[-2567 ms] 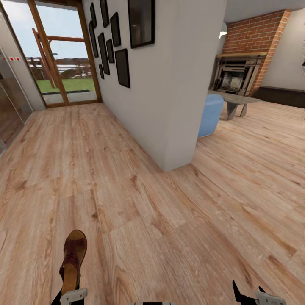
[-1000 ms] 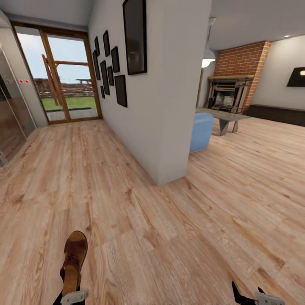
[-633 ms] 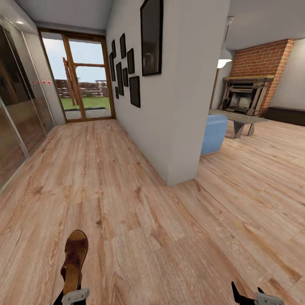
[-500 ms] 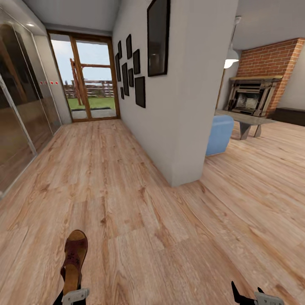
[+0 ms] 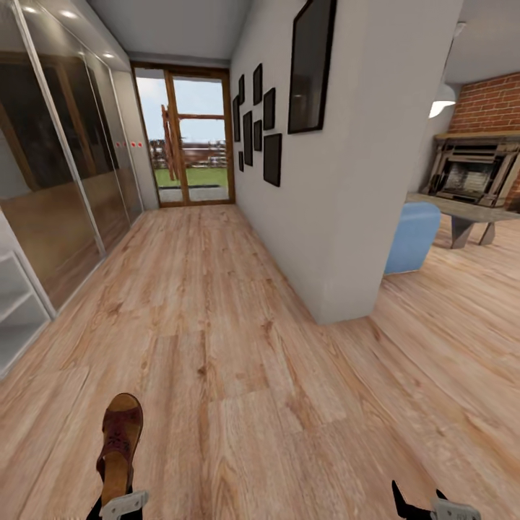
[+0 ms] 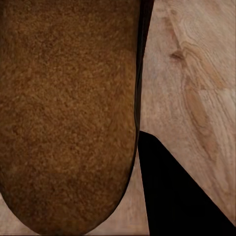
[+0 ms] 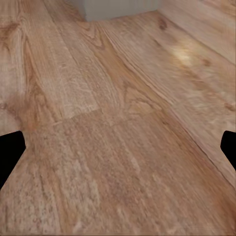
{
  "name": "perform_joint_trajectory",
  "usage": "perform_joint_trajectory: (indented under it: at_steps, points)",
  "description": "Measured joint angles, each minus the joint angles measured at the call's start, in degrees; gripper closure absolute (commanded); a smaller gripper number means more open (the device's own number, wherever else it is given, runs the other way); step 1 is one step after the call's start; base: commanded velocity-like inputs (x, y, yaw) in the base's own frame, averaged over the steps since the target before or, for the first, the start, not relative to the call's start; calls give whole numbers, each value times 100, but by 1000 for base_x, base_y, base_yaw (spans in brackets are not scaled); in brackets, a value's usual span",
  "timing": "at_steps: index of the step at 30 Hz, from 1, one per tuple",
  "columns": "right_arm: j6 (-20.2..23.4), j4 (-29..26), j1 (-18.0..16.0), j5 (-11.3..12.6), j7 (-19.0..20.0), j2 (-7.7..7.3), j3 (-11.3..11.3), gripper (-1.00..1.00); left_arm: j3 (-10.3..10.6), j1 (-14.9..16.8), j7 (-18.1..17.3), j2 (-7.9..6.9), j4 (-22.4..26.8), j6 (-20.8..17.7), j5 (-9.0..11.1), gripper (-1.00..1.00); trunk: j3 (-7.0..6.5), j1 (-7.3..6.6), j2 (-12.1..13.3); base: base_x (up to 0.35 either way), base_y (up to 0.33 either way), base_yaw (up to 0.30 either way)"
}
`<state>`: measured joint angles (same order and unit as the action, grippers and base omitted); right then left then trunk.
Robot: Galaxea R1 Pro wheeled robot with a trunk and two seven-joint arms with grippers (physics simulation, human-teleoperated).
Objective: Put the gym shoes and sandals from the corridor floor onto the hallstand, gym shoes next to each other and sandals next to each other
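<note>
Our view has swung left since the earlier frames — mirrored wardrobe doors (image 5: 58, 180) and a pale shelf edge (image 5: 14, 310) now line the corridor floor (image 5: 217, 303). Our left pincer (image 5: 119, 503) still grips one sandal (image 5: 119, 444), toe pointing forward, above the planks. Our right pincer (image 5: 433, 505) hangs with fingers spread, nothing between them.

Home hallway, wood-plank floor (image 5: 217, 303), framed pictures (image 5: 271, 159), glass garden door (image 5: 191, 148), brick fireplace (image 5: 473, 170)
</note>
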<state>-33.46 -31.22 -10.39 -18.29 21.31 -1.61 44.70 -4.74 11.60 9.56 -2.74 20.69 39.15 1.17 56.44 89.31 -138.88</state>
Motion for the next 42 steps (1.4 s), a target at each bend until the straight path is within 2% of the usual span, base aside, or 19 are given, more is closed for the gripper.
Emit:
perform_joint_trajectory:
  at_steps: [8,13,42]
  points:
    - [0,2,0,-615,-2,-2,2,-100,21,0,5,-3,-6,-4,-2,100,-44,0,0,0,0,230]
    - [-4,9,0,-780,-3,6,0,-100,18,0,8,0,-36,-8,-1,100,-75,0,0,0,0,219]
    - [-6,28,0,-807,-12,8,12,-100,21,-1,8,-3,-73,-10,-2,100,-253,0,0,0,0,215]
